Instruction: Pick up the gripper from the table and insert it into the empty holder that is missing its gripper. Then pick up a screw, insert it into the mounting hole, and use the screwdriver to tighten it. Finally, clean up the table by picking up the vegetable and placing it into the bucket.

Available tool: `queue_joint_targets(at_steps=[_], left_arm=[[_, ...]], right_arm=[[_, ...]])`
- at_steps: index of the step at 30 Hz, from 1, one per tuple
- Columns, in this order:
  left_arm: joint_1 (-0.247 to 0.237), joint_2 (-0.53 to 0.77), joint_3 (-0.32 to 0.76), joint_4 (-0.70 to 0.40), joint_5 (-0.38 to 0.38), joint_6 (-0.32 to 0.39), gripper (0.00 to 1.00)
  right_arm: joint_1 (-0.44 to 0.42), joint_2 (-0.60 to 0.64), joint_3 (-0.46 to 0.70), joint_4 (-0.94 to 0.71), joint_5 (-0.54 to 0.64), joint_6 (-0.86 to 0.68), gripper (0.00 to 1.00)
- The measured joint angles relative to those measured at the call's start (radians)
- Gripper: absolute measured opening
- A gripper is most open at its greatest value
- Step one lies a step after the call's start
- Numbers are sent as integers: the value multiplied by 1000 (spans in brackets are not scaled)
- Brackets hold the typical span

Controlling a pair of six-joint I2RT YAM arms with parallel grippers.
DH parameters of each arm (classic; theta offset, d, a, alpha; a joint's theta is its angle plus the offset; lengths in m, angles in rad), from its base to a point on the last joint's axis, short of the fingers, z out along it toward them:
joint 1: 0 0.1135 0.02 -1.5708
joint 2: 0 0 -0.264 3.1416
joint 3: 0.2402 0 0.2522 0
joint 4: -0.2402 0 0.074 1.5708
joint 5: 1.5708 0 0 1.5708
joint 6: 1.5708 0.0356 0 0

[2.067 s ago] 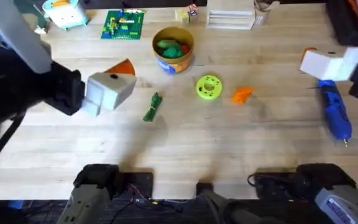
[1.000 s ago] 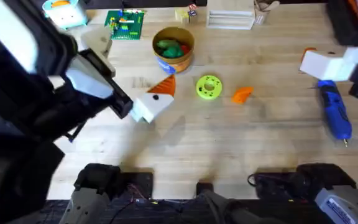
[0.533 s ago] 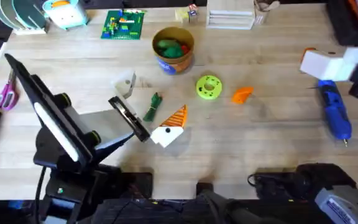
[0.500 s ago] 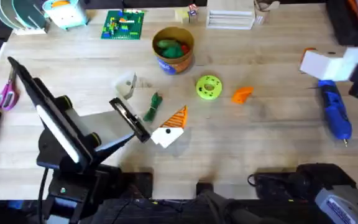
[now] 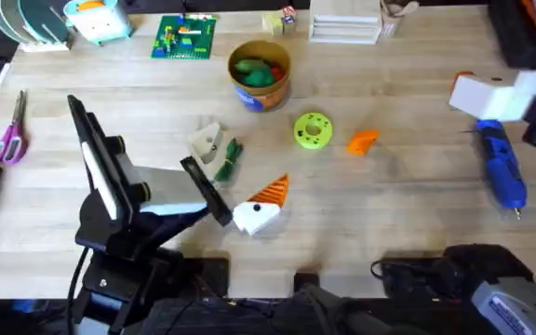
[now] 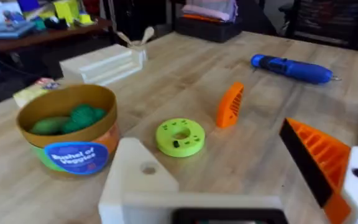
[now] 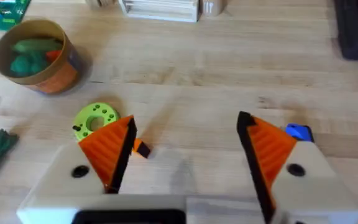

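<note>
Step in hand: the first, fetching the gripper; nothing is fitted yet. The gripper [image 5: 362, 141] lies loose on the table [image 5: 408, 223], just beside the lime-green disc [image 5: 313, 130] and well apart from the screwdriver [image 5: 502, 166], which rests near my right arm.

My left claw [image 5: 240, 170] hangs low over the table, jaws spread wide and holding nothing. One finger carries its orange ribbed pad [image 6: 316, 155]. The other ends in the holder [image 6: 145, 180], a bare white block with a single round hole on its face. I judge this to be the empty mount the task means.

My right claw [image 7: 185, 130] is also parted wide and empty, with both orange pads in place.

Next move, in my judgement: one claw must close on the loose part across its flat sides, then line it up with the bare block. The part is small, rigid, ribbed plastic, wedge-shaped and tapering to a point, so a grip near the point may slip.

I cannot make out a screw.

The vegetable [image 5: 227, 160], dark green, slender and bunched, lies just beside the bare finger. The bucket [image 5: 260, 74], a round tan tub already holding toy produce, stands beyond it.
</note>
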Motion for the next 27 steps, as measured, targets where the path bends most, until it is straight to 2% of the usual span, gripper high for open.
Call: queue_joint_targets(at_steps=[4,8,27], left_arm=[[-24,-3,0,0,4,-65,992],[-26,-3,0,0,5,-90,992],[-26,-3,0,0,5,-107,992]], right_arm=[[0,0,0,0,0,0,991],[0,0,0,0,0,0,991],[0,0,0,0,0,0,991]])
